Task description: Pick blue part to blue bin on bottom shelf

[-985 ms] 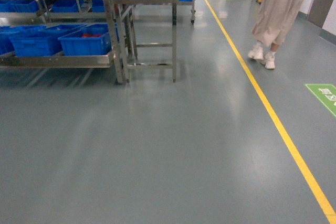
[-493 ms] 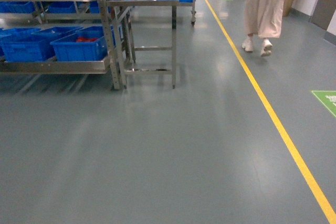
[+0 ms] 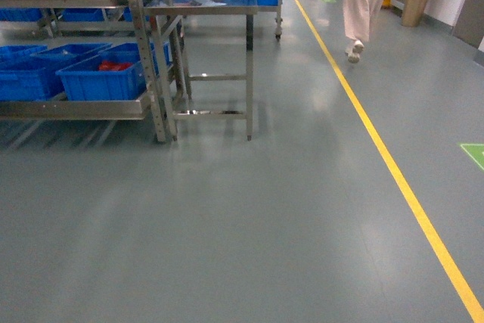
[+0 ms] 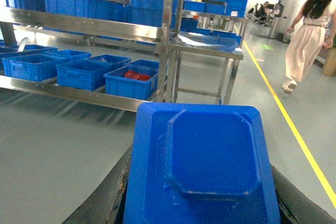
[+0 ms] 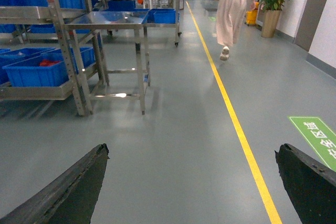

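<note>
At ten o'clock in your head view the bottom shelf (image 3: 76, 107) carries blue bins (image 3: 102, 77). Your left gripper (image 4: 202, 203) has its jaws around the blue part (image 4: 202, 166); the right gripper (image 5: 199, 182) gapes wide, holding nothing. Steer toward ten o'clock, keeping the part level, clear of the counter (image 3: 208, 1).

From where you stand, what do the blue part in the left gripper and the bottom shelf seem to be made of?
The blue part looks like moulded plastic, semi-glossy: uniform colour, raised octagonal centre, fine ribs. The bottom shelf looks like brushed stainless steel: grey, dull reflections. The left gripper's fingers appear as black rubbery pads, though blurred.
</note>
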### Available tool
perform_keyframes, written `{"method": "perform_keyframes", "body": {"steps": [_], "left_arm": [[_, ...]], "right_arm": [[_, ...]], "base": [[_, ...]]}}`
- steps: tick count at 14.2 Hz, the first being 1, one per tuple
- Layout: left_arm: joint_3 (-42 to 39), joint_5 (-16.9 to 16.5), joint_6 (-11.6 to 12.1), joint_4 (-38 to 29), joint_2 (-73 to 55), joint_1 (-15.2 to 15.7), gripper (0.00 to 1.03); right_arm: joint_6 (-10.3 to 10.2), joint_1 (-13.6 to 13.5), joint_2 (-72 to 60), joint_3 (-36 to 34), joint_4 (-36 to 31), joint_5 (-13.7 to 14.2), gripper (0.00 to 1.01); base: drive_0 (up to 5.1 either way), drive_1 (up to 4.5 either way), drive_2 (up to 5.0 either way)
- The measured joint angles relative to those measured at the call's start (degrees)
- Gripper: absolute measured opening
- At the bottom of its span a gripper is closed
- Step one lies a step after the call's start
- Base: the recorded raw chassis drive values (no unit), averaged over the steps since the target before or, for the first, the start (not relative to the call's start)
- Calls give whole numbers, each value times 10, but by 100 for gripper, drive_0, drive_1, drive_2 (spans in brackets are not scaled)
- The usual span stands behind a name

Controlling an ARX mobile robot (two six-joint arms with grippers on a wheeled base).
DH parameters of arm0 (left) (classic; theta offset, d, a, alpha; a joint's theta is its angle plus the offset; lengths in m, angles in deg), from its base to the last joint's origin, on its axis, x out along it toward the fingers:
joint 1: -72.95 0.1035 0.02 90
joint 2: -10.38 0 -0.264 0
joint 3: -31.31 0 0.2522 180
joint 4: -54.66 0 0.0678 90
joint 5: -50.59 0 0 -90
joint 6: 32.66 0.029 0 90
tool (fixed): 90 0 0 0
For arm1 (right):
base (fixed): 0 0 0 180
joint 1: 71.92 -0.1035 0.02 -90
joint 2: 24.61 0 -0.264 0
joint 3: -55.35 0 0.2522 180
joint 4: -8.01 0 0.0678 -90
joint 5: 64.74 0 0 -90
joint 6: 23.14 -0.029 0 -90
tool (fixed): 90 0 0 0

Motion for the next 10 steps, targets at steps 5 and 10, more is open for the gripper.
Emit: {"method": "perform_keyframes", "body": {"steps": [5, 10], "left_arm": [[0, 0, 0, 0, 0, 0, 43], [0, 0, 0, 1, 0, 0, 43]], "right_arm": [[0, 0, 0, 0, 0, 0, 98], [0, 0, 0, 0, 1, 0, 98]], "base": [[2, 417, -413], [-11, 404, -426]]}}
